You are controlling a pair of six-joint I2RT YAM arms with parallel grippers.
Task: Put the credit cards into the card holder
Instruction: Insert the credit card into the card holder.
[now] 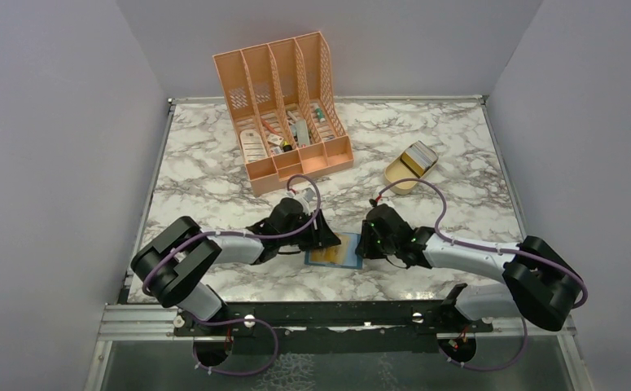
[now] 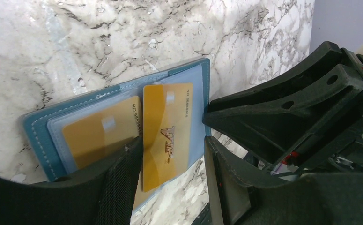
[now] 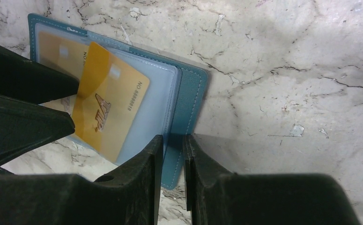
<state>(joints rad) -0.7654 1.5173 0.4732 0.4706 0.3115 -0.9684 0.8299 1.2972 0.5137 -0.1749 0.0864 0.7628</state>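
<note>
- Marble, white with grey veins, covers the table (image 1: 214,179) under everything, and plain lilac-grey walls (image 1: 51,122) close it in on 3 sides.
- The left gripper (image 2: 174,140) has its 2 black fingers (image 2: 118,183) spread apart, straddling the near end of a gold VIP card (image 2: 167,117). One finger meets the card's long edge and the other leaves a clear gap, so the card is released, not pinched.
- The VIP card lies on the pale-blue clear sleeve of the open card holder (image 2: 36,131). Its near end lies just within the holder's edge. Whether its far end sits inside a pocket, I cannot tell.
- A second gold card (image 2: 95,136) sits under the clear sleeve just beside the VIP card, on the holder's other half.
- The right gripper (image 3: 173,140) has its 2 fingers (image 3: 137,187) drawn almost together, with only a narrow slit between them. Their tips rest at the outer edge of the teal cover, on the side away from the left gripper. Whether they pinch that edge or only press on it, I cannot tell.
- The card holder lies open, inside up, near the front middle of the table, between the 2 grippers.
- A tan oval tray (image 1: 400,175) sits well apart toward the back right. It holds flat yellowish pieces too small to identify.
- A peach desk organizer (image 1: 283,106) stands at the back, with small items in its slots.
</note>
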